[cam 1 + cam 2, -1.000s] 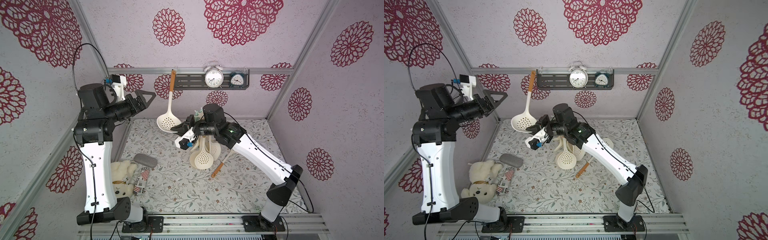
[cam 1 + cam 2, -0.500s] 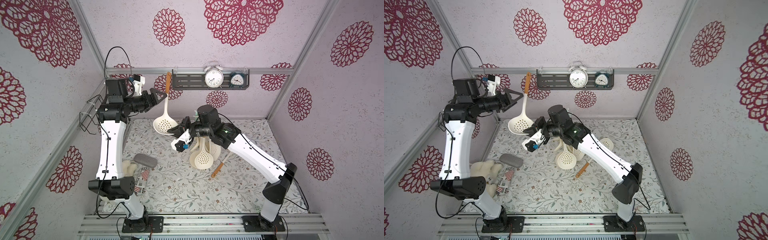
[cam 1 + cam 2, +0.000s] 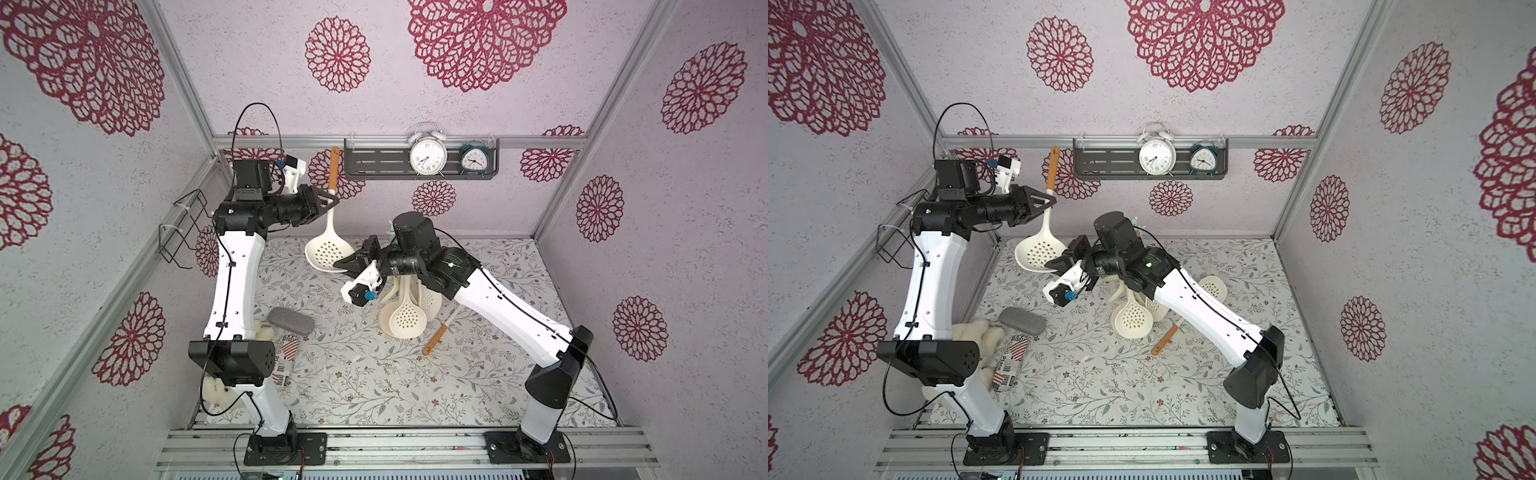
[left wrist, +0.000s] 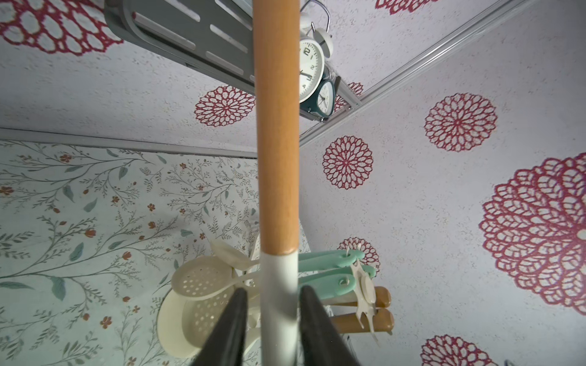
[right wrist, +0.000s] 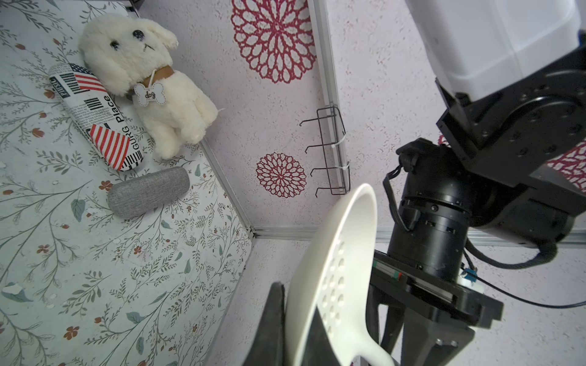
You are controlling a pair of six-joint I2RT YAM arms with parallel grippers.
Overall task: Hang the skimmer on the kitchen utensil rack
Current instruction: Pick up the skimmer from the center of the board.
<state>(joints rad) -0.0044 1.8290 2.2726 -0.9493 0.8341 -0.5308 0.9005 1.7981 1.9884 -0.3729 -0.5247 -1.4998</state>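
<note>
left gripper (image 3: 332, 202), spread and clear a second ago, now has jaws closing around the skimmer (image 3: 328, 253) neck. right gripper (image 3: 343, 264) jaws still pinch its bowl. skimmer aloft near kitchen utensil rack (image 4: 364, 286), unhung; handover likely.

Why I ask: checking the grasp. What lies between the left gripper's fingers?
The skimmer, its white shaft just past the wooden handle; left wrist view.
</note>
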